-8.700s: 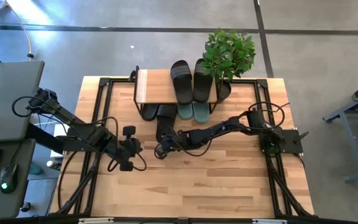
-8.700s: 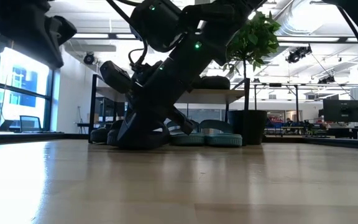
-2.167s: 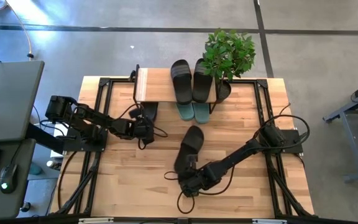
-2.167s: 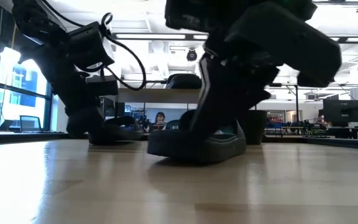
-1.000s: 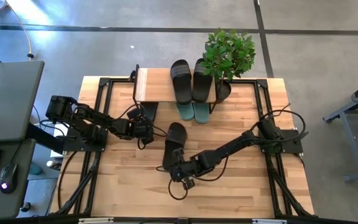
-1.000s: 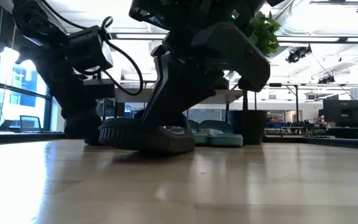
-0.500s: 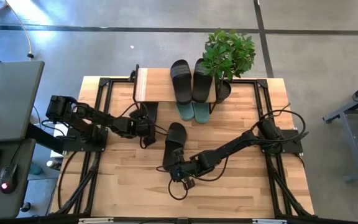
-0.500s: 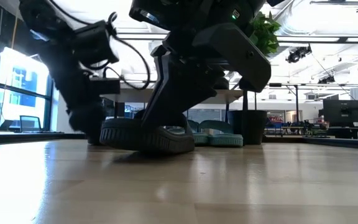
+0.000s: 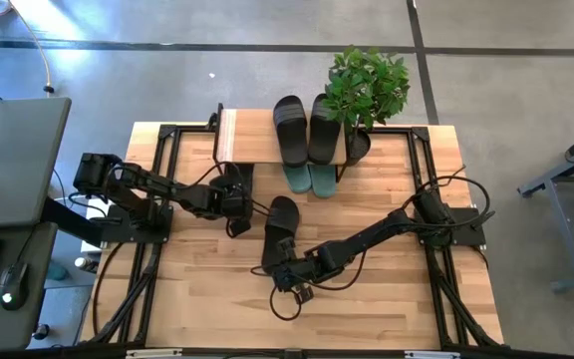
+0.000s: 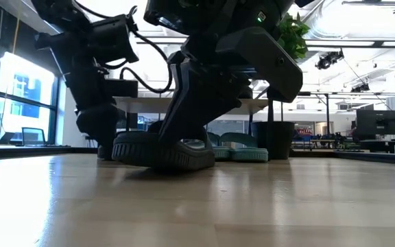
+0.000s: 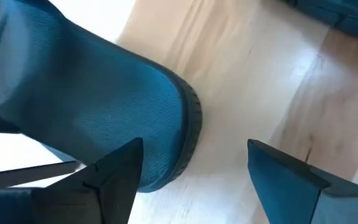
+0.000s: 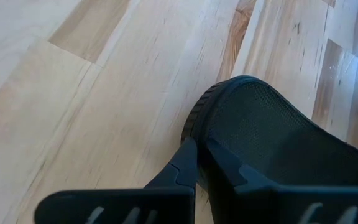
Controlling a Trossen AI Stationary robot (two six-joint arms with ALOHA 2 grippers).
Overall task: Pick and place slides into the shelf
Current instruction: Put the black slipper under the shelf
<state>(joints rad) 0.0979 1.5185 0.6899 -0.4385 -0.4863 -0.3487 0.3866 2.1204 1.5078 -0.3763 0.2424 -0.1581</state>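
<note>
A black slide lies sole down on the table's middle, and my right gripper is shut on its near end. Another black slide lies by the shelf's left end. My left gripper hangs open just above that slide's end, one finger in front of its rim; whether it touches, I cannot tell. A black pair rests on the shelf top, and a green pair lies on the table under it. My right gripper pinches the rim at the slide's near end between its two shut fingers. The fingers slant down from the table's near side. The slide lies flat with its sole on the table.
A potted plant stands at the shelf's right end. Black frame rails run along the table's left and right sides. Bare wood lies toward the near edge.
My left gripper has come down beside the shelf's left end and tipped, with the slide under it staying on the table. My right gripper and its slide have moved from near the shelf to the table's middle.
</note>
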